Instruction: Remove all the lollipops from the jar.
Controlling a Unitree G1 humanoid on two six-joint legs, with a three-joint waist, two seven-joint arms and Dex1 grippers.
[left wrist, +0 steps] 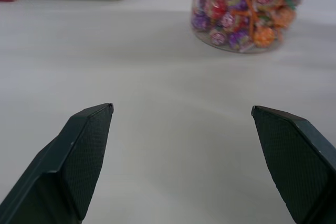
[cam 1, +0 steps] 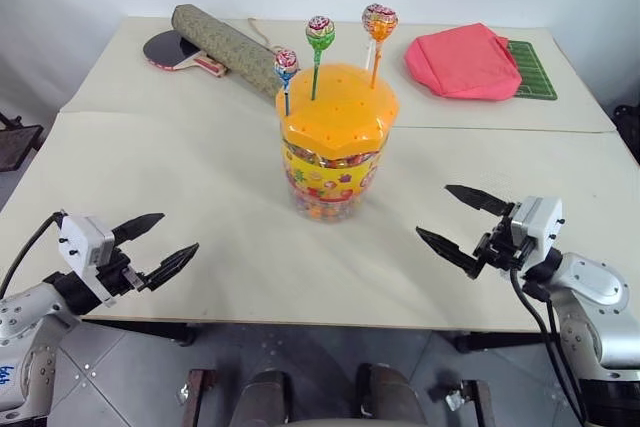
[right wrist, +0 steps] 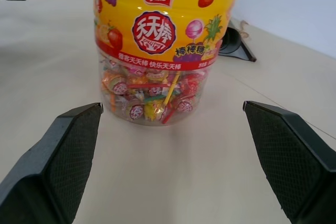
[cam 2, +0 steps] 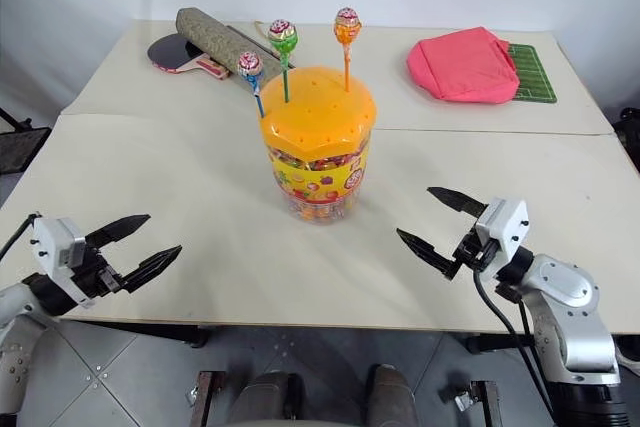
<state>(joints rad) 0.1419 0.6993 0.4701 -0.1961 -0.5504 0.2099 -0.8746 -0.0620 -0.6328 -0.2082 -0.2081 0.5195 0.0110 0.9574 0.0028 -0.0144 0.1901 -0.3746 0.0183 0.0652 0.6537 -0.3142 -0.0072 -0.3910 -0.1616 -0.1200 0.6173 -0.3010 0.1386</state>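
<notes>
The jar (cam 1: 335, 152) stands upright in the middle of the bench (cam 1: 200, 177), well apart from both tools. Four lollipops poke up through holes in its orange lid: a blue one (cam 1: 286, 65) on the left, a green one (cam 1: 320, 31) in the middle, and an orange one (cam 1: 379, 21) on the right with another mostly hidden behind it. The left tool (cam 1: 160, 245) and right tool (cam 1: 463, 219) hover over the near edge, both spread wide and holding nothing. Those sweets look light, with thin sticks that would bend or slip if pinched hard; I'd take each by the stick just under the wrapped head and pull straight up. The jar seems full, so probably steady enough.
</notes>
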